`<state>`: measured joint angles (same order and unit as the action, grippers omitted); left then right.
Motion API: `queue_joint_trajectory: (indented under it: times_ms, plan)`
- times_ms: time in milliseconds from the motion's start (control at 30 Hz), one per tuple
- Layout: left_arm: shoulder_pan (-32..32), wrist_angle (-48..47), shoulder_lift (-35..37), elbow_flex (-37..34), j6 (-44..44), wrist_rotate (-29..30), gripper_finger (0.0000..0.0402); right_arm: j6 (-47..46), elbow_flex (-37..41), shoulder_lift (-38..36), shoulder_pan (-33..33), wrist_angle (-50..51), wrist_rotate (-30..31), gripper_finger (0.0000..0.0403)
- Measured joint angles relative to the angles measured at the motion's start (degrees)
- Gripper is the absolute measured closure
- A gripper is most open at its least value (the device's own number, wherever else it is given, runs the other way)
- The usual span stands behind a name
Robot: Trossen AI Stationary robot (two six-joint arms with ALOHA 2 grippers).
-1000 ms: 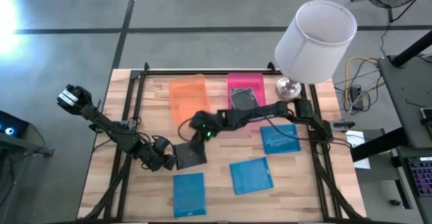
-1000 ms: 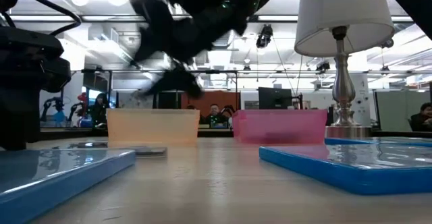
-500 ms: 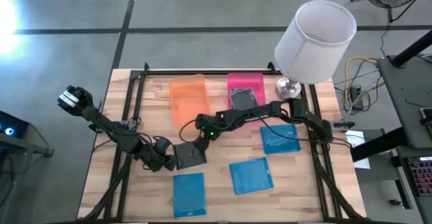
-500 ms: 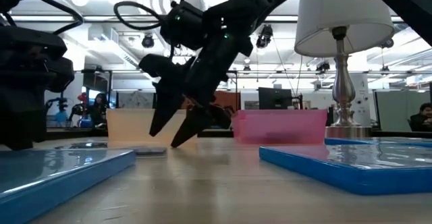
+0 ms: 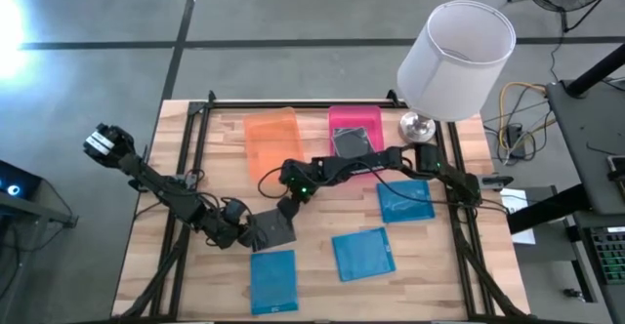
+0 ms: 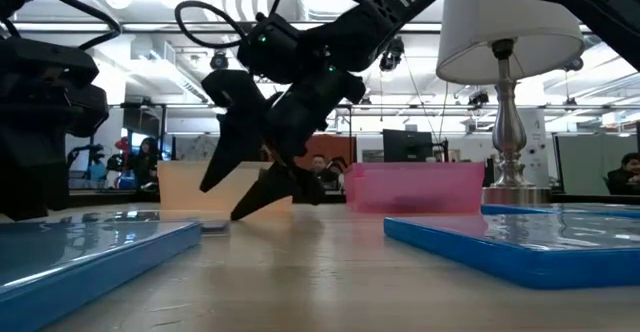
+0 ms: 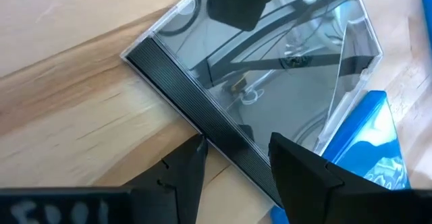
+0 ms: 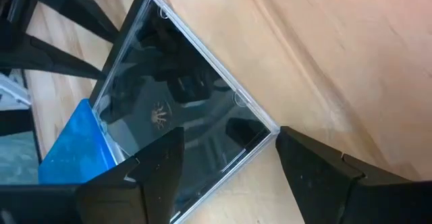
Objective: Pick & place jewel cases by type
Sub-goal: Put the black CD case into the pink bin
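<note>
A dark square jewel case [image 5: 274,228] lies flat on the wooden table, near the middle. My left gripper [image 5: 237,232] sits low at the case's left edge, open; in its wrist view its fingers stand on either side of the ribbed black spine [image 7: 202,119]. My right gripper [image 5: 289,205] reaches across from the right and points down at the case's far edge, open [image 6: 225,202]; one corner [image 8: 270,126] shows between its fingers. Three blue cases [image 5: 405,202] [image 5: 363,254] [image 5: 273,280] lie flat on the table. Another dark case [image 5: 352,141] rests in the pink tray [image 5: 354,119]. My left gripper has its open fingers [image 7: 297,173] over the dark case's spine edge; I cannot tell whether they touch it. My right gripper comes slanting down from above, its fingers [image 8: 158,166] astride the case's far corner; whether they touch the case cannot be told.
The orange tray [image 5: 270,137] and the pink tray stand side by side at the table's far edge. A lamp with a white shade [image 5: 455,59] and a metal base [image 5: 418,127] stands at the far right corner. People sit in the room behind [image 6: 320,170].
My right gripper has come down from well above the table toward the dark case, moving toward the near edge, until its open fingertips are close to the tabletop at the case's far edge. My left arm has kept still.
</note>
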<state>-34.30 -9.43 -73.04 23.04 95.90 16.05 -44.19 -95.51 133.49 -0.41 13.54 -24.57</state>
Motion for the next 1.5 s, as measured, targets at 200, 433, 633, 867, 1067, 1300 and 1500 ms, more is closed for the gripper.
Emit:
queue_joint_trajectory:
  times_ms: [200,433,633,867,1067,1300,1500]
  plan:
    - [0.02,0.22,-0.64,-0.91,0.2,-0.54,0.0251,1.84,-3.14,-0.4,-1.51,0.69,-0.92,0.0172]
    - [0.09,0.63,-0.67,-1.82,0.13,-0.94,0.0251,3.08,-10.59,-1.91,-1.92,-2.91,-2.57,0.0172]
    - [0.27,0.71,-0.69,-1.87,0.15,1.19,0.0251,4.58,-16.01,-0.72,-0.57,-0.81,-3.81,0.0172]
    - [0.24,0.71,-0.69,-1.85,0.15,1.25,0.0251,3.62,-15.72,0.44,1.4,0.2,-2.89,0.0172]
    - [0.22,0.83,-0.69,-1.87,0.15,1.53,0.0251,2.3,-14.03,0.28,1.57,3.16,-1.49,0.0173]
    - [0.1,1.36,-0.69,-1.89,0.16,2.56,0.0251,1.21,-12.97,0.35,1.56,4.31,-0.55,0.0212]
    - [-0.1,1.41,-0.21,-0.24,-0.54,7.1,0.0251,0.72,-12.89,0.37,1.57,5.45,-0.09,0.0311]
